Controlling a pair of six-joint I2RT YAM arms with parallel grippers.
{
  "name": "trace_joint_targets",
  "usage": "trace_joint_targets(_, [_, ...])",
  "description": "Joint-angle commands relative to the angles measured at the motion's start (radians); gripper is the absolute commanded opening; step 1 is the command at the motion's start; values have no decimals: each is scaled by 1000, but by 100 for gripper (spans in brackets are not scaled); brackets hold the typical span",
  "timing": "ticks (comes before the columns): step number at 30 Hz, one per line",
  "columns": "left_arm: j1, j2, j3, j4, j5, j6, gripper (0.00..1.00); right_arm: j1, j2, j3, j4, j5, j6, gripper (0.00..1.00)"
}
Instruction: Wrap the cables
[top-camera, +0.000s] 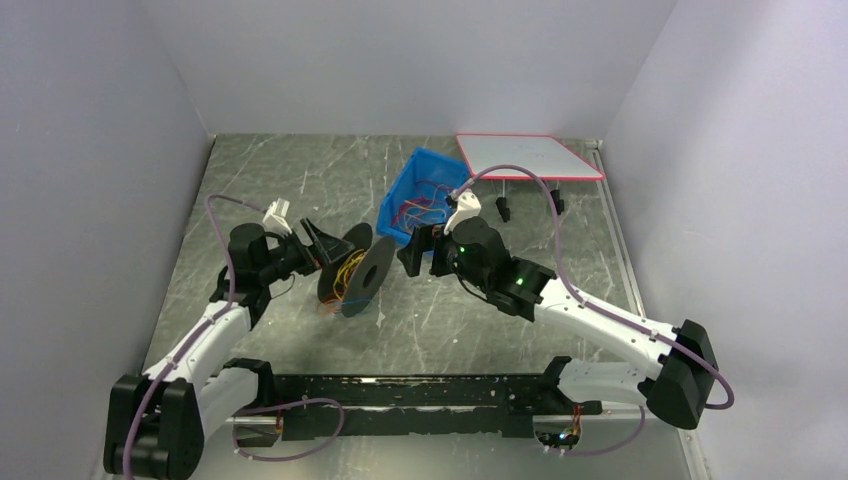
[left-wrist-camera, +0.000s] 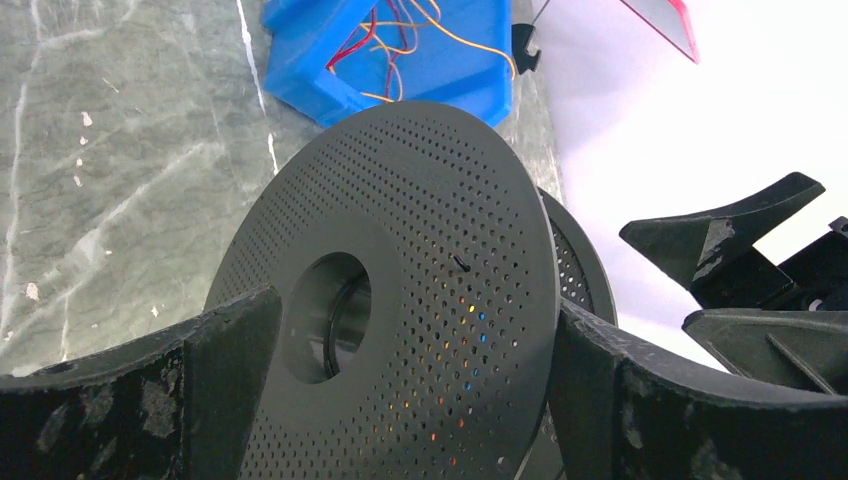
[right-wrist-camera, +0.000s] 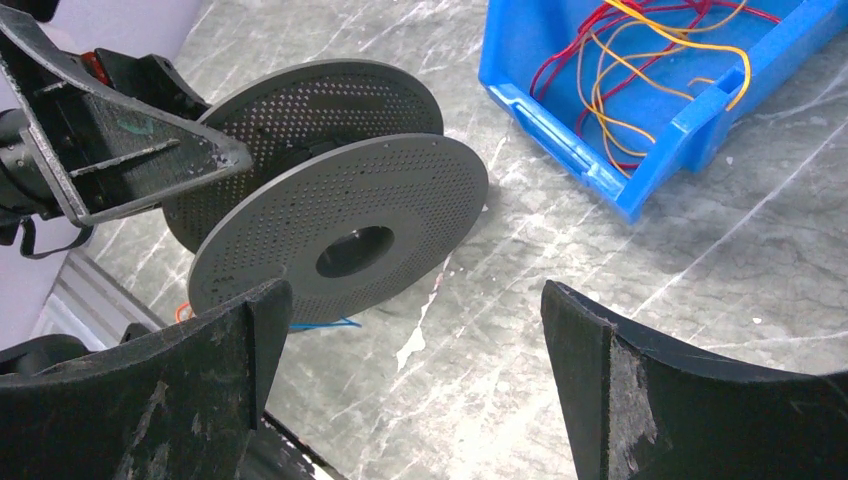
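Observation:
The dark grey perforated spool (top-camera: 356, 272) stands on its rims mid-table, with orange and yellow cables (top-camera: 347, 270) round its core. More red, orange and yellow cables (right-wrist-camera: 640, 60) lie loose in the blue bin (top-camera: 400, 190). My left gripper (top-camera: 322, 240) is open at the spool's left flange (left-wrist-camera: 420, 230), which fills the gap between its fingers (left-wrist-camera: 200, 370). My right gripper (right-wrist-camera: 415, 330) is open and empty above bare table, between the spool (right-wrist-camera: 340, 230) and the bin (right-wrist-camera: 560, 120). A thin blue wire (right-wrist-camera: 320, 324) pokes out under the spool.
A white board with a red rim (top-camera: 528, 157) stands on short black legs at the back right, just behind the bin. A black frame (top-camera: 420, 400) runs along the near edge between the arm bases. Grey walls close in the left, back and right.

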Motion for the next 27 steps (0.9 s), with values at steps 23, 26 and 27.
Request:
trace_joint_targets(23, [11, -132, 363, -660, -236, 263, 100, 51, 78, -26, 81, -137, 37, 99])
trace_joint_targets(26, [11, -152, 385, -722, -251, 293, 100, 93, 117, -54, 121, -165, 71, 97])
trace_joint_targets(27, [11, -156, 387, -736, -249, 302, 100, 104, 129, -60, 128, -171, 79, 97])
